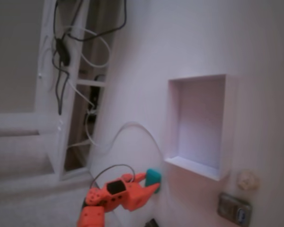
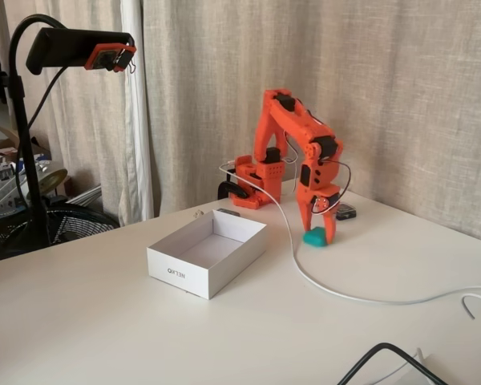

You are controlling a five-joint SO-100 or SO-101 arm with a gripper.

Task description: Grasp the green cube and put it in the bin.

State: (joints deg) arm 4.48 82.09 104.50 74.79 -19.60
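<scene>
gripper down on the cube, bin sitting apart on the white table

from my end: orange 3d-printed two-finger gripper points straight down at the white table, fingers either side of the small teal-green rounded cube, which rests on the tabletop toward the far edge near the curtain; looks clamped on it but i can't tell for sure whether the pads are actually pressing. in a fixed view from above, the cube sits betw. the orange fingertips. white rectangular shallow cardboard tray, i.e. the bin, is nearer the table's middle, well apart from the cube, inside bare. white cable runs across the table betw. bin and cube. lumpy beige ball and grey metallic rectangular gadget lie just beside the bin's short end.
</scene>
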